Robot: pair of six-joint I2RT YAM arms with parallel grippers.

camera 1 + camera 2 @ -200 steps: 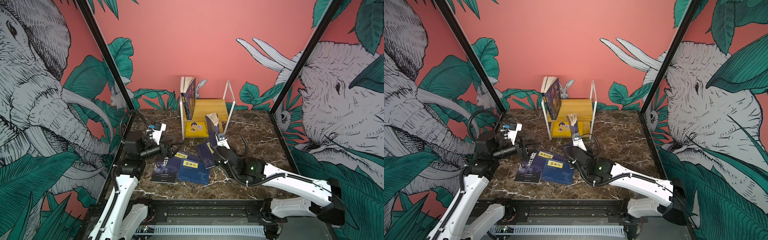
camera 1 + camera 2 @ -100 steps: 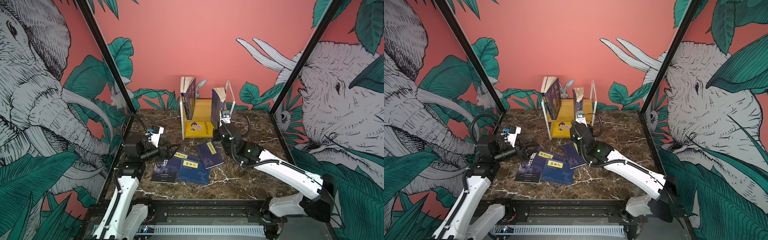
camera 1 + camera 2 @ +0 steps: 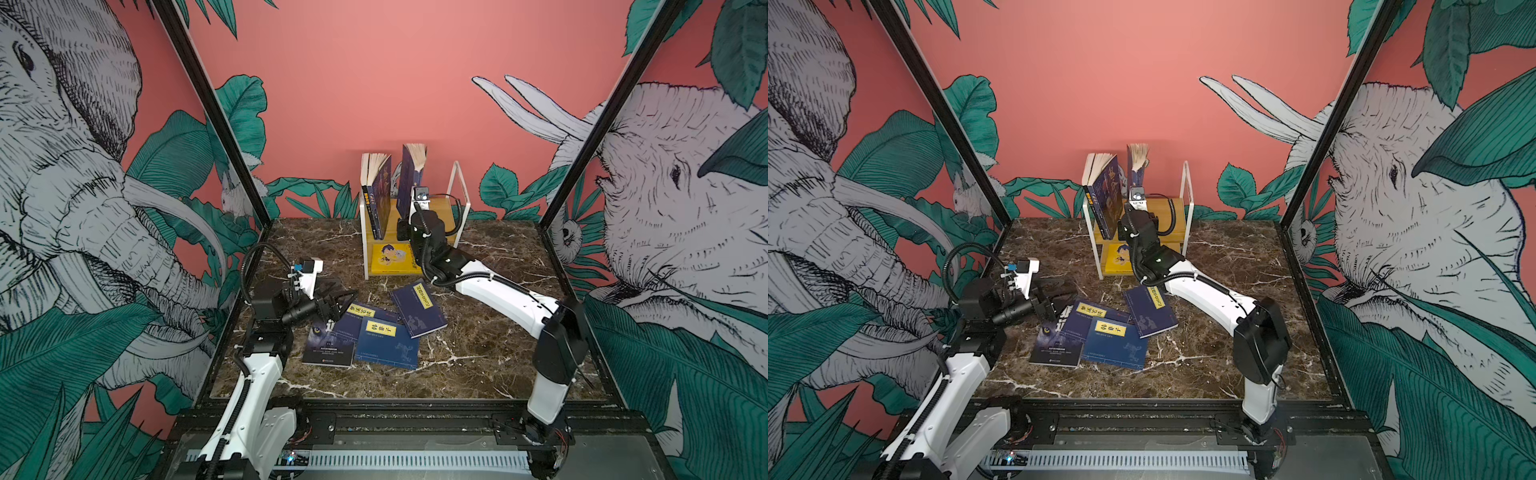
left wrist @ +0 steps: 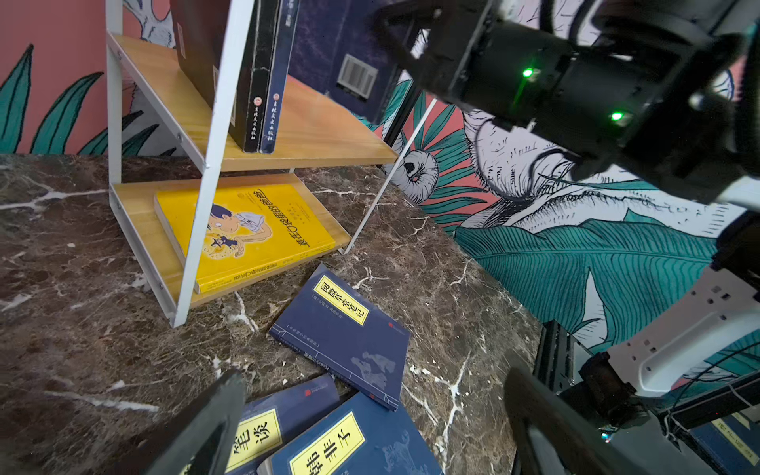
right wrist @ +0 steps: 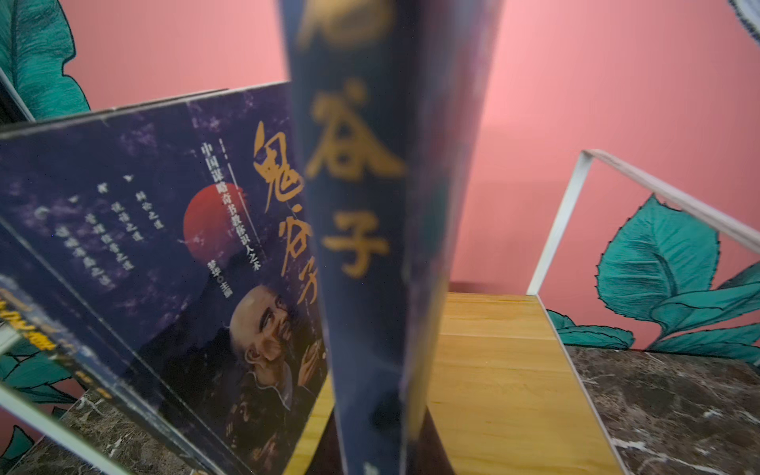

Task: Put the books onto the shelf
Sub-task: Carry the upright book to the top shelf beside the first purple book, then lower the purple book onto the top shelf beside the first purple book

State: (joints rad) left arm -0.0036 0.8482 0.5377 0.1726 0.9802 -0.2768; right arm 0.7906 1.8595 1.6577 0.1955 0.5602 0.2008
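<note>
Progress: the right gripper (image 3: 402, 227), clamped on a purple-blue book (image 3: 410, 178), has carried it up to the shelf's (image 3: 458, 195) top board (image 3: 441, 208), upright just right of its leaning twin (image 3: 384, 187), leaving four books (image 3: 388, 343) flat on the marble (image 3: 478, 353) by the wide-open left gripper (image 3: 337, 305).

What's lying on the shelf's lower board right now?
A yellow cartoon-cover book lies flat there, cover up. The lower board is hidden at its rear beneath the upper board.

Two purple-blue books (image 3: 382, 187) (image 3: 409, 183) and a black one are upright at the shelf's (image 4: 329, 135) top tier; three navy books (image 3: 417, 309) (image 3: 386, 343) (image 3: 365, 316) and one black book (image 3: 328, 347) lie flat in front
</note>
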